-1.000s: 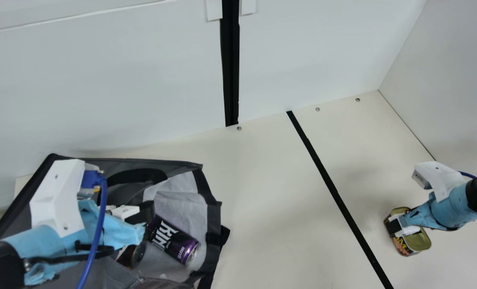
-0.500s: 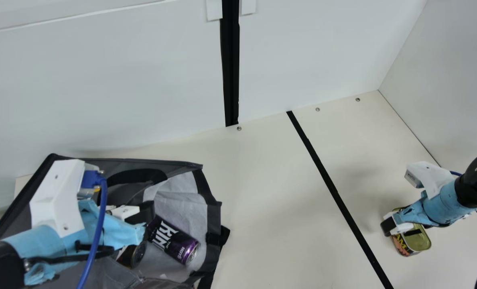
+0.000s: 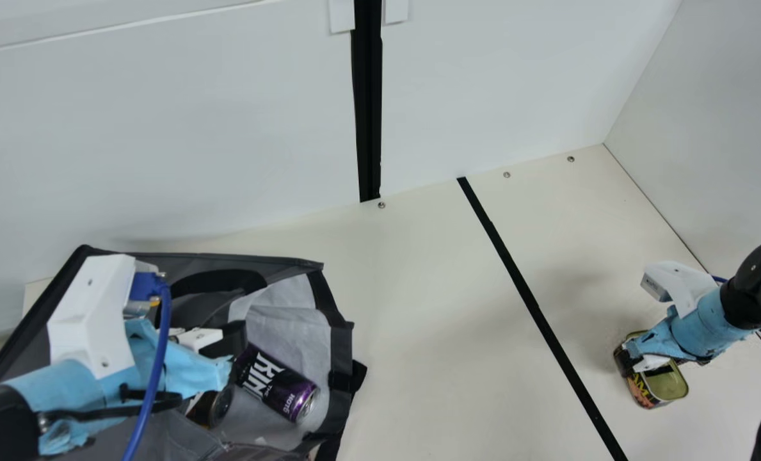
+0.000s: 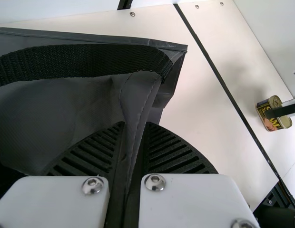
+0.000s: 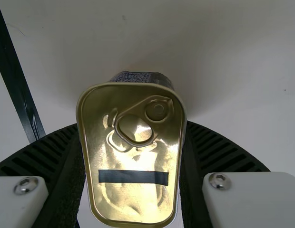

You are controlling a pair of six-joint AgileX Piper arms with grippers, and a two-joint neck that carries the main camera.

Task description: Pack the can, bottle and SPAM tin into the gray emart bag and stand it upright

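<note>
Step in hand: grasping the SPAM tin (image 3: 669, 388) for transfer.

Right gripper (image 5: 132, 129): pinching the tin, one ribbed finger against each long side. The tin is at the cream table (image 3: 482, 358), ring-pull lid facing up, well apart from the bag and across the black strip (image 3: 537, 310).

Left gripper (image 4: 135, 124): pressed together on a fold of the gray emart bag (image 3: 340, 349), near its webbing handle (image 4: 85, 61). I judge that this grip keeps the mouth accessible.

Load status: the can (image 3: 281, 386) lies on its side within the bag. A dark, round-ended item (image 3: 220, 406) beside it is probably the bottle; my left arm partly hides it.

Next move: confirm grip on the tin, lift it vertically, carry it over the strip, and lower it through the mouth. Maintain the left hold throughout. Caution: the smooth metal may slip, and the soft wall may catch it. Standing the bag upright remains to be done.
</note>
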